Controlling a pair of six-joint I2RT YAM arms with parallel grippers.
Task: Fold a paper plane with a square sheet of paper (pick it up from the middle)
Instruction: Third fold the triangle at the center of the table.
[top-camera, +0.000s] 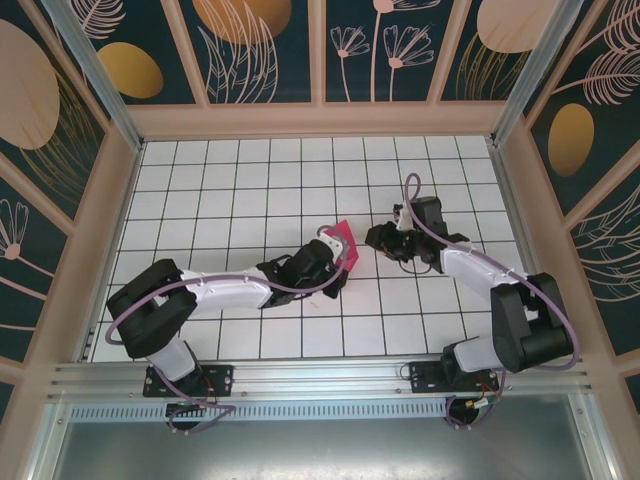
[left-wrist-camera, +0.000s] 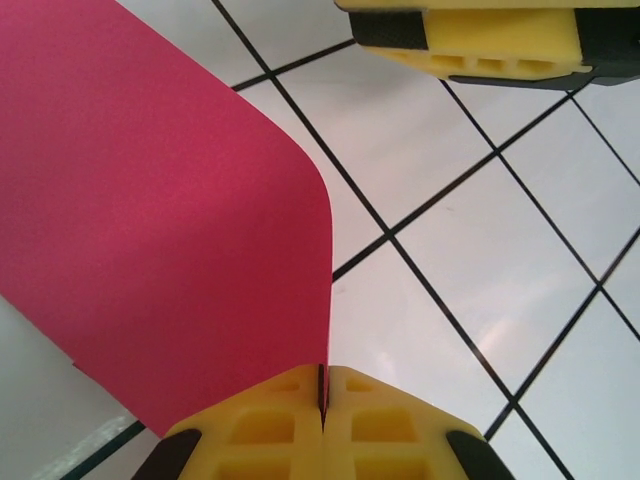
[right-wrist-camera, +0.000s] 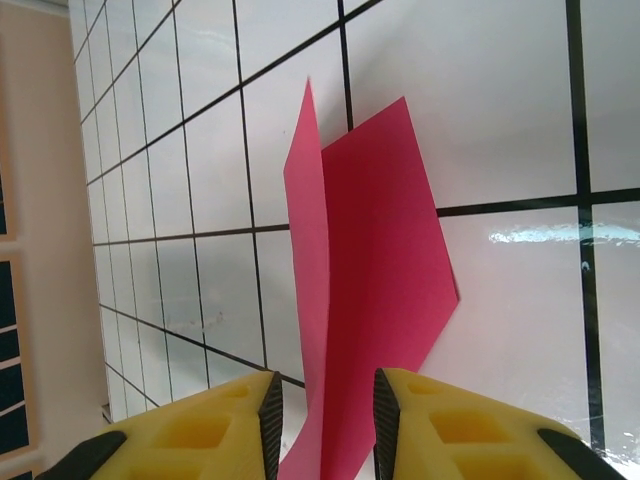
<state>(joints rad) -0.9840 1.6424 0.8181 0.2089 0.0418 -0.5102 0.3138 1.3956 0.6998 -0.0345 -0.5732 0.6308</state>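
The square sheet of paper (top-camera: 345, 243) is magenta-pink and folded into a standing V along a crease, held just above the tiles mid-table. My left gripper (top-camera: 335, 260) is shut on its lower edge; in the left wrist view the yellow fingertips (left-wrist-camera: 322, 400) meet with the paper (left-wrist-camera: 150, 220) pinched between them. My right gripper (top-camera: 373, 238) faces it from the right. In the right wrist view its jaws (right-wrist-camera: 322, 420) stand apart on either side of the paper's two flaps (right-wrist-camera: 370, 280), with a gap on the left side only. A paper plane is out of view.
White tiled floor (top-camera: 250, 180) with black grid lines, with tall wood-framed walls on three sides. One yellow finger of the right gripper (left-wrist-camera: 470, 45) shows at the top of the left wrist view, close to the paper.
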